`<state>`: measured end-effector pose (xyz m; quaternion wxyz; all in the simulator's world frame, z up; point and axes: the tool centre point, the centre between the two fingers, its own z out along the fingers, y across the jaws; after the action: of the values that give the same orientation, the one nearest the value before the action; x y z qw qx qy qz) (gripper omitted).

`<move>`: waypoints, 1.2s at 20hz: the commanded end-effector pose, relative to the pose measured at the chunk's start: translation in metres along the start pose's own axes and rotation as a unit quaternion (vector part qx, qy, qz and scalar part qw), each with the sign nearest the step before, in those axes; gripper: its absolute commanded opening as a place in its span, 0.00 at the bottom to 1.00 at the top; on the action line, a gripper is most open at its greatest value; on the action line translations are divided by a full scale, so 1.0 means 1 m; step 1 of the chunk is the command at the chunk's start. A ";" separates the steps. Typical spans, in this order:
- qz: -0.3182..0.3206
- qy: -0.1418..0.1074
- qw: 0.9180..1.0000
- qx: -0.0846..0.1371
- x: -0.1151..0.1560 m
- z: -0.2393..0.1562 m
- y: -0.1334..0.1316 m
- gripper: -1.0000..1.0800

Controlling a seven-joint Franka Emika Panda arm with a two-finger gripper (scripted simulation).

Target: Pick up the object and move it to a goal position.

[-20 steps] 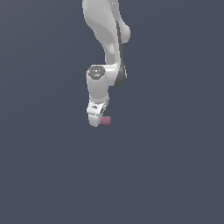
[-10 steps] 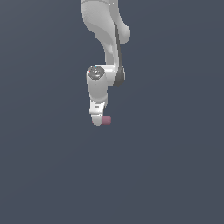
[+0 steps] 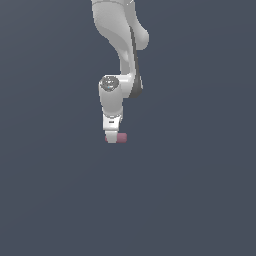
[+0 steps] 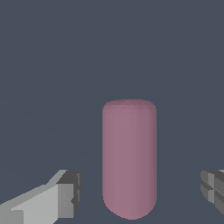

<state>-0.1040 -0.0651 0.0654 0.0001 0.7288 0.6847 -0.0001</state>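
The object is a small dull pink-red block with rounded ends (image 4: 129,157). In the wrist view it lies between my two fingers, with a gap on each side. One fingertip (image 4: 65,197) and the other fingertip (image 4: 213,188) stand apart and touch nothing. In the exterior view the white gripper (image 3: 113,136) points down over the object (image 3: 121,138), which shows partly behind the fingers on the flat grey floor. The gripper is open and empty.
The flat dark grey floor (image 3: 190,200) fills both views. The white arm (image 3: 120,45) comes down from the top of the exterior view. No other objects and no goal marker show.
The gripper has come down slightly toward the object and the wrist has straightened. The object has not moved.
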 end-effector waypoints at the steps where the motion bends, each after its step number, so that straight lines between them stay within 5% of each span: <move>1: 0.000 0.000 1.000 0.000 0.000 0.002 0.000 0.96; 17: -0.003 0.000 1.000 0.000 0.000 0.050 -0.001 0.96; 18: -0.003 0.000 1.000 0.000 0.000 0.050 -0.001 0.00; 24: -0.003 0.000 1.000 0.000 0.000 0.050 -0.001 0.00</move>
<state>-0.1046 -0.0648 0.0161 0.0006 0.7269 0.6867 0.0001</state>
